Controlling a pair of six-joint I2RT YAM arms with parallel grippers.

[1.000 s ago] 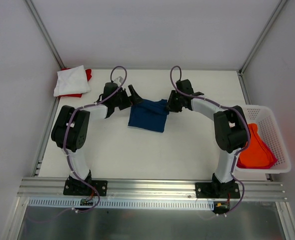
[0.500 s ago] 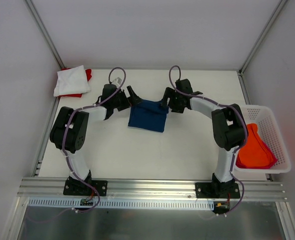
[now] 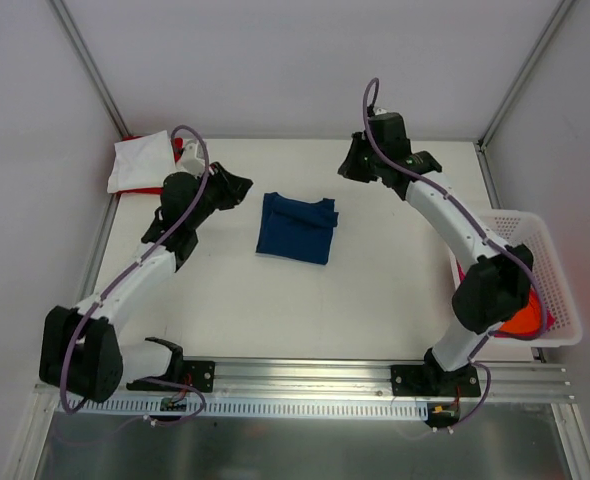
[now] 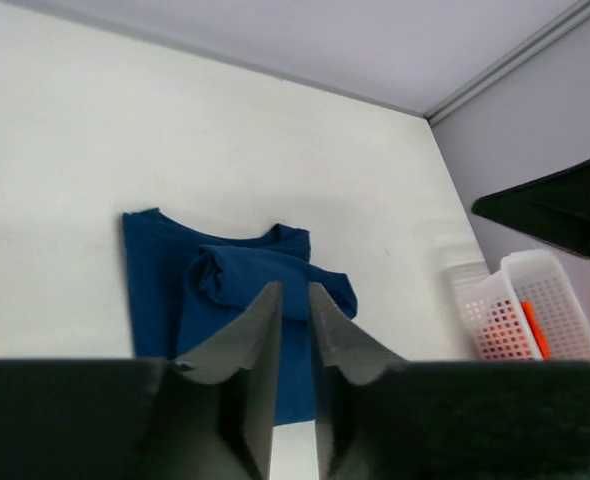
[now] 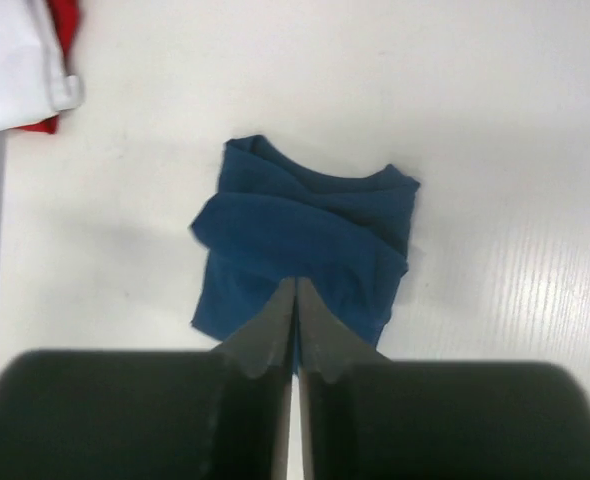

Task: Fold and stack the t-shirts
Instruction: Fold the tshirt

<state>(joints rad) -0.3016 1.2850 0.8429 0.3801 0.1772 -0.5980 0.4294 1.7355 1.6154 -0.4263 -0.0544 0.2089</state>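
At the tabletop's (image 3: 375, 290) far-left corner I see the white tee (image 3: 140, 162) folded on the red tee (image 3: 177, 148), so I judge two are done and stacked. My left gripper (image 4: 293, 292) hovers just right of that pile, jaws a narrow gap apart and empty. The navy tee (image 3: 297, 228) lies folded mid-table, untouched by either arm; I'd say it needs carrying to the stack. My right gripper (image 5: 295, 285) hangs toward the far edge, jaws nearly together, holding nothing. At the right edge, the basket (image 3: 520, 216) holds the orange tee (image 3: 523, 320), not yet folded.
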